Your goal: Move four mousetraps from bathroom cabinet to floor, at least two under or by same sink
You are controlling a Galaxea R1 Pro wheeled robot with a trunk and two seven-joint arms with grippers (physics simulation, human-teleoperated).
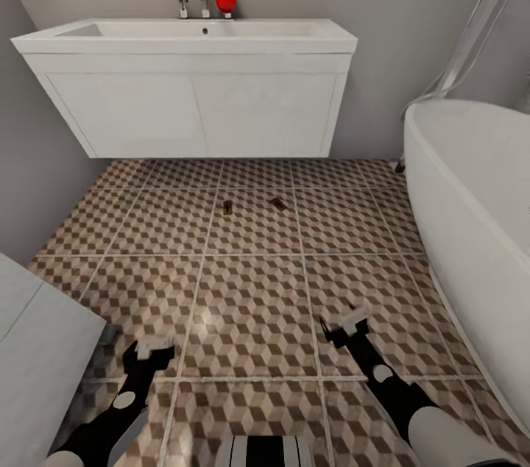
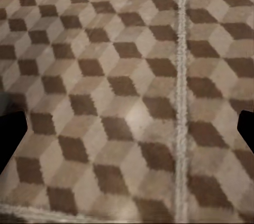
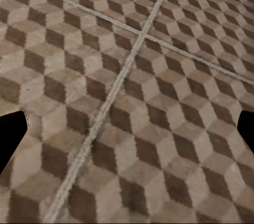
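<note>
I have both grippers hanging low over the bathroom floor (image 1: 250, 305), and neither is carrying anything: the left gripper (image 1: 151, 351) and the right gripper (image 1: 346, 326) each have their fingers spread apart, and in both wrist views I see only bare cube-pattern tile between the dark fingertips at the picture edges. Two mousetraps (image 1: 229, 207) lie on the tiles well ahead of both grippers, just in front of the bathroom sink (image 1: 191, 37). The second one (image 1: 277, 204) lies just beside the first, on the right gripper's side of it, the pair apart and not touching. The first seems to run lengthwise toward the sink and the second is skewed, though both are so small in the head view that I cannot make out spring bars or marks. The pair sits between the two arms' lines, slightly nearer the right gripper. I judge two of the four are placed and two remain to fetch, so my next move is to turn away for the cabinet. A white bathtub (image 1: 471, 195) crowds the right arm's outer side, and a pale slab (image 1: 44, 349) cut off at the edge sits outside the left arm; I cannot tell what it is.
</note>
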